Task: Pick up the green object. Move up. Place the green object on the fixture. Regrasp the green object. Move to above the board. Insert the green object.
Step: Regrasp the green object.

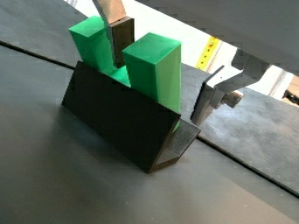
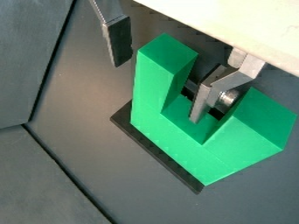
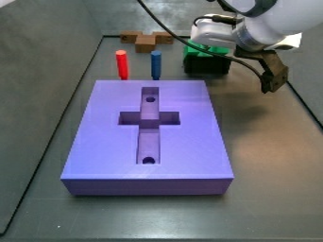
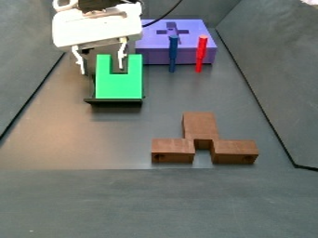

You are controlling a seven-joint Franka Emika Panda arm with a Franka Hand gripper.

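So the green object (image 1: 135, 61) is sitting in the fixture (image 1: 122, 127), prongs pointing up out of the dark block, and you can see the same thing in a wrist view from above (image 2: 205, 109) where the U shape and its square notch are really obvious, with the fixture's dark base (image 2: 158, 153) peeking out underneath. The gripper (image 2: 170, 66) is right down on it with its jaws spread apart: one finger (image 2: 117, 39) hangs outside one prong and the other finger (image 2: 216, 92) sits down inside the notch, so they straddle that prong, but neither pad looks pressed against the green, so I'd call it not clamped on anything. In a side view the gripper (image 4: 102, 63) sits over the green piece (image 4: 119, 85) on the fixture (image 4: 114, 99), at the left of the floor, with the purple board (image 4: 180, 42) farther back and a brown piece (image 4: 202, 139) lying nearer. In a side view the board (image 3: 149, 128) fills the near middle with its cross recess bare, the red peg (image 3: 121, 64) and blue peg (image 3: 154, 63) stand just behind it, and the green object (image 3: 206, 52) is at the far right under the gripper.
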